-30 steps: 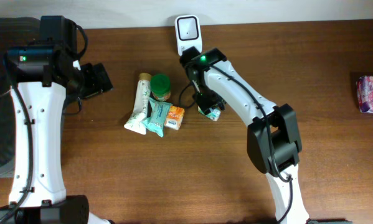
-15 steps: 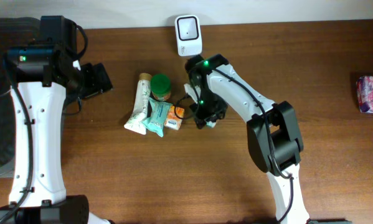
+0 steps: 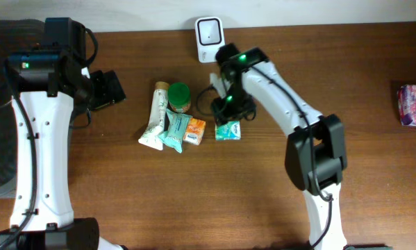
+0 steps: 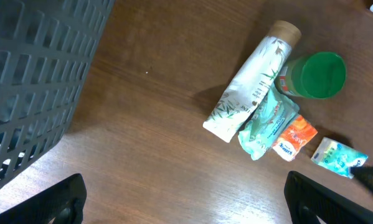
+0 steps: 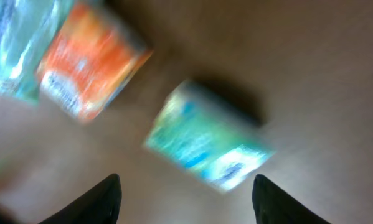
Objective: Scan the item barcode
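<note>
Your right gripper (image 5: 189, 190) hangs spread, empty, over a blurred, probably teal packet (image 5: 208, 146) near the scanner (image 3: 210, 38); left gripper (image 4: 186, 196) gapes.

Table (image 3: 145, 201) matt wood grain; tube (image 4: 251, 90) smooth glossy plastic; basket (image 4: 30, 74) grey plastic; box (image 5: 205, 146) maybe glossy cardboard, my view's blurred.
</note>
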`<action>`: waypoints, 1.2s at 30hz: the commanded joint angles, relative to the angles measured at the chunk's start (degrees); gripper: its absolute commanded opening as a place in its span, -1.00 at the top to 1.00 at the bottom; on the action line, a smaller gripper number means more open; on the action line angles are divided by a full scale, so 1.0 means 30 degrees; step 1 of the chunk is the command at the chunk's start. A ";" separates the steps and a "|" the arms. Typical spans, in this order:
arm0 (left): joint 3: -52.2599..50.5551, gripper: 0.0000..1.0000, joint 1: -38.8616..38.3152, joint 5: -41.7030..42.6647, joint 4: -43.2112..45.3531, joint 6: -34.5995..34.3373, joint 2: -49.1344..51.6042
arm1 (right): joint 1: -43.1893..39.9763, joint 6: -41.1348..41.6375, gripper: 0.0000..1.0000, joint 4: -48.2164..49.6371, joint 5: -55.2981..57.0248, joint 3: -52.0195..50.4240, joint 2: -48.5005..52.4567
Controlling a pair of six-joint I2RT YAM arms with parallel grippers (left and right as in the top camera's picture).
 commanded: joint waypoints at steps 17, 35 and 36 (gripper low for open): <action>-0.0007 -0.98 0.0036 -0.0153 -0.0022 -0.0168 -0.0342 | -0.1078 -0.9158 -0.02 0.2302 -0.2149 -0.1829 0.1260; -0.0007 -0.99 0.0036 -0.0153 -0.0015 -0.0168 -0.0342 | -0.1457 0.4517 -0.67 0.0102 -0.1931 -0.2812 0.0743; -0.0007 -0.98 0.0036 -0.0153 -0.0015 -0.0168 -0.0342 | -0.1690 0.3956 -0.67 0.0291 -0.2084 -0.2812 0.0743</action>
